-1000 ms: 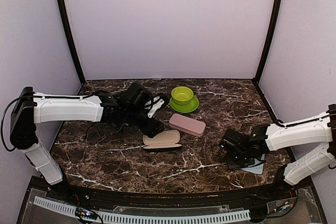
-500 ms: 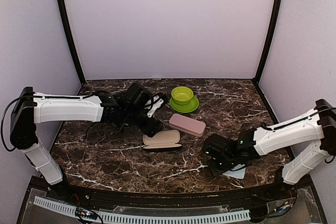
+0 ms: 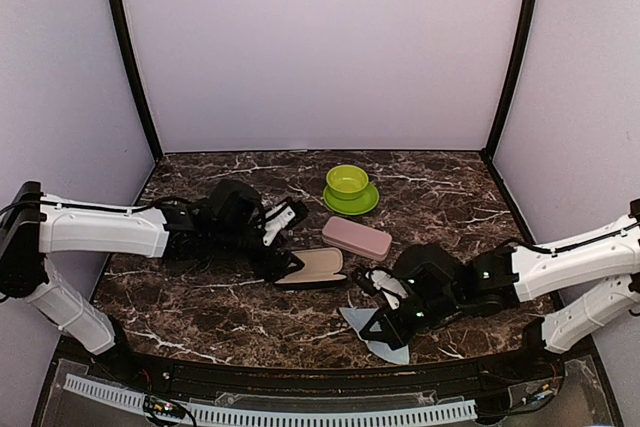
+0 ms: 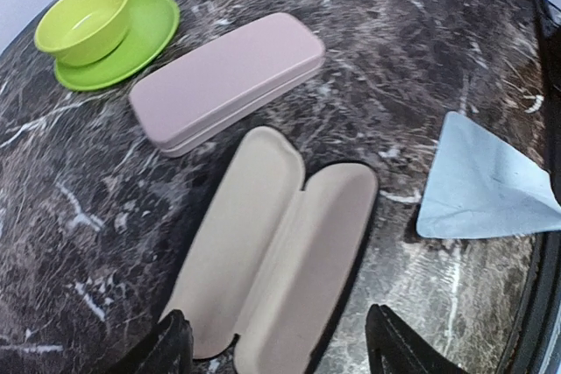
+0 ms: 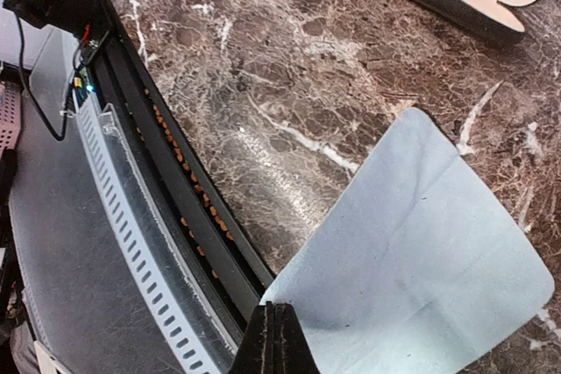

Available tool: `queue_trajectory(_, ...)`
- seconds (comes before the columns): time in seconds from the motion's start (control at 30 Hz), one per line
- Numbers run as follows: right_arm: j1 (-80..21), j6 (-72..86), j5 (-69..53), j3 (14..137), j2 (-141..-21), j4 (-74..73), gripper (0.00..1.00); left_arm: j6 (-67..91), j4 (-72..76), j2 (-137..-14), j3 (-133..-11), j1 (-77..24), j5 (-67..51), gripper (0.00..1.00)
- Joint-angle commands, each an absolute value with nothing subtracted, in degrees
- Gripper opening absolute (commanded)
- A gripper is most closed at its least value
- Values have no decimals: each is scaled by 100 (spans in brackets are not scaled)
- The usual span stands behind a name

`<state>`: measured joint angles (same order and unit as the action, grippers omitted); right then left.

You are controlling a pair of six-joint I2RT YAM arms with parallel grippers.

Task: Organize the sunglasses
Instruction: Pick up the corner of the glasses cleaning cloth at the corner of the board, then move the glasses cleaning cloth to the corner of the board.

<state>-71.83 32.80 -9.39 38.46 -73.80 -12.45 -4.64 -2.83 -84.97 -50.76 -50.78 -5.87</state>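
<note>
Right gripper [image 5: 276,339]: squeezed tight on the near edge of the thin, pale blue wiping cloth [image 5: 412,260].
Left gripper [image 4: 279,349]: fingers spread wide, one on each side of the near end of the open black hard case with the tan inside [image 4: 272,251]. It holds nothing.
Sunglasses: not seen in any view, maybe hidden.
Pink closed case [image 4: 228,81]: just behind the open one.
Doing it well: the cloth likely goes to the open case, so slide it slow and flat and steady the case first.
</note>
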Motion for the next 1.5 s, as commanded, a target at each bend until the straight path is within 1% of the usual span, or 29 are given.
queue_trajectory(0.0,-7063,3229,-1099,3558,-6789,-1385,0,-1374,824,-8221,-4661,-5430,-1665,70)
queue_trajectory(0.2,-6714,3226,-1150,3355,-6406,-1824,0,-2070,444,-8955,-5197,-5863,-2050,70)
queue_trajectory(0.33,-6535,3253,-1204,3141,-6141,-1854,0,-2338,710,-9279,-5305,-6091,-2294,71)
queue_trajectory(0.4,-6484,3268,-1261,3061,-6025,-1831,0,-2531,909,-9420,-5324,-6196,-2337,73)
queue_trajectory(0.47,-6459,3285,-1272,3014,-5950,-1829,0,-2771,820,-9631,-5489,-6276,-2296,74)
queue_trajectory(0.77,-6454,3296,-1553,2946,-5967,-1432,0,-3467,426,-10474,-6240,-6284,-2249,74)
queue_trajectory(0.87,-6460,3259,-1727,2947,-5939,-1312,0,-3444,505,-10624,-6293,-6248,-2359,74)
queue_trajectory(0.97,-6488,3185,-1922,3004,-6010,-1292,0,-3232,511,-10727,-6411,-6132,-2668,71)
queue_trajectory(1.13,-6661,3068,-2004,3344,-6460,-1246,0,-2787,351,-10488,-6340,-5900,-2576,69)
queue_trajectory(1.33,-7040,2838,-2026,4186,-7197,-1536,0,-2431,830,-9555,-5305,-5854,-2341,68)
queue_trajectory(1.47,-7288,2655,-2004,4641,-7800,-1782,0,-1980,572,-8993,-4836,-5845,-1895,65)
